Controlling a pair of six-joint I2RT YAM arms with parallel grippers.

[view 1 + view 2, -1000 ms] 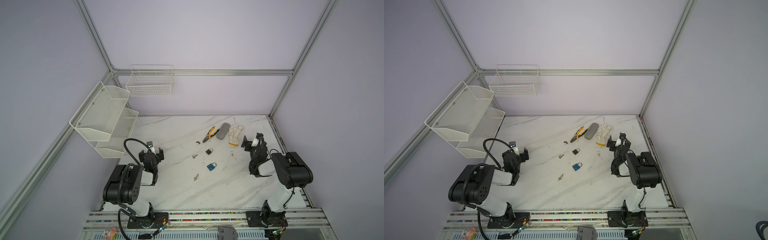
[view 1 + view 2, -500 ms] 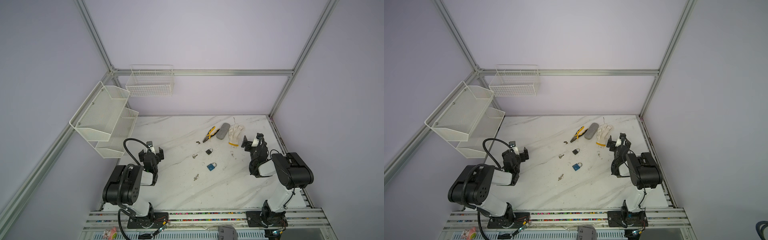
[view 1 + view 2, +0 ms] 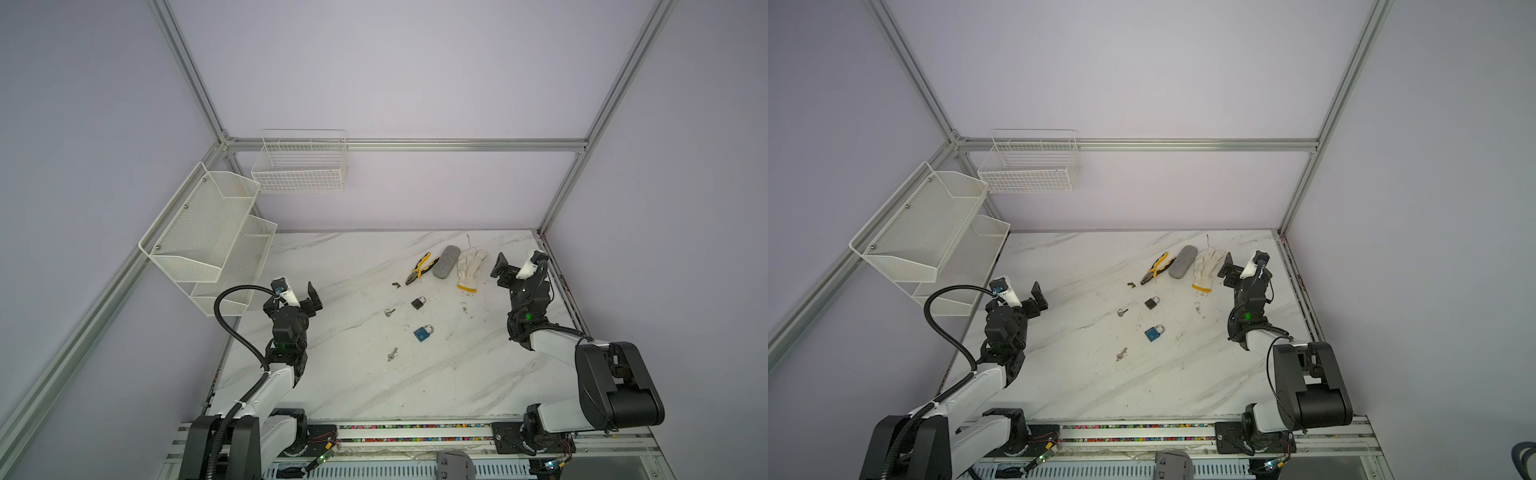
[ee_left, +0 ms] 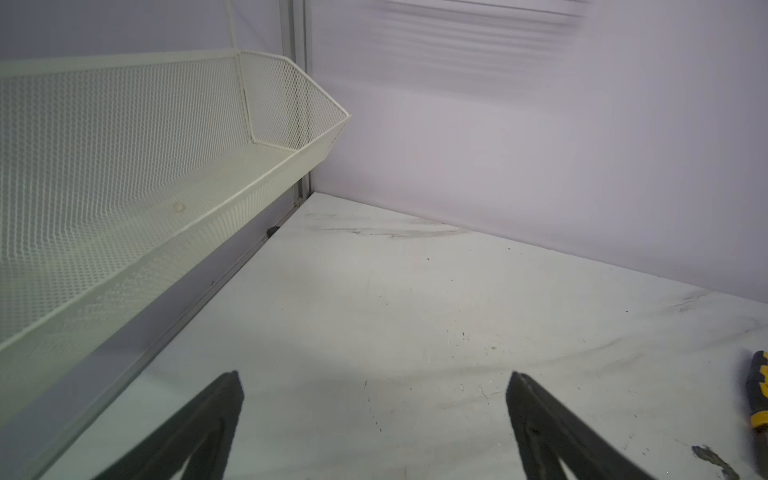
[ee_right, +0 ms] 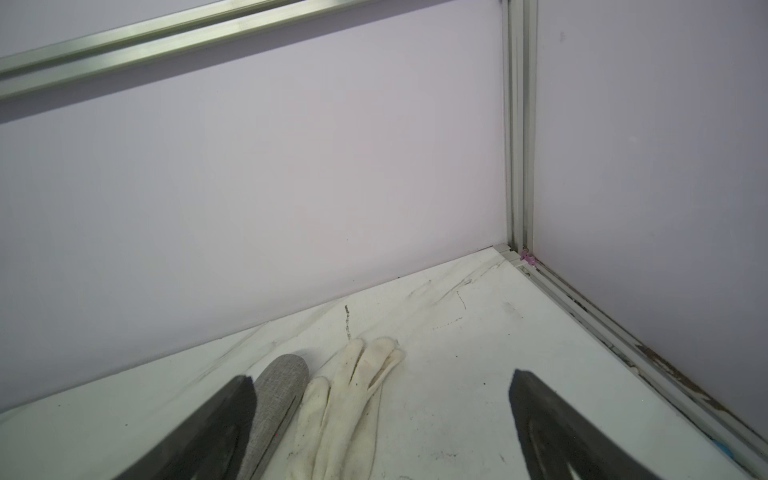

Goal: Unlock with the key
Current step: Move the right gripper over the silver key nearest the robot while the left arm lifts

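Observation:
A blue padlock [image 3: 423, 333] [image 3: 1154, 333] and a smaller black padlock [image 3: 419, 302] [image 3: 1152, 303] lie mid-table in both top views. Loose keys lie near them: a silver key [image 3: 389, 312] [image 3: 1122, 312] left of the black lock, a second silver key [image 3: 392, 354] [image 3: 1121, 354] nearer the front, and a small brass key [image 3: 396, 284] [image 3: 1131, 284] by the pliers. My left gripper [image 3: 293, 297] [image 3: 1015, 297] [image 4: 374, 382] hovers open and empty at the table's left side. My right gripper [image 3: 519, 266] [image 3: 1246, 268] [image 5: 380, 382] stands open and empty at the back right, beside the glove.
Yellow-handled pliers [image 3: 422, 268] [image 4: 760, 395], a grey case [image 3: 446, 261] [image 5: 278, 386] and a white work glove [image 3: 470, 268] [image 5: 353, 395] lie at the back right. A white mesh shelf [image 3: 208, 232] [image 4: 124, 174] hangs on the left wall, a wire basket [image 3: 299, 166] on the back wall.

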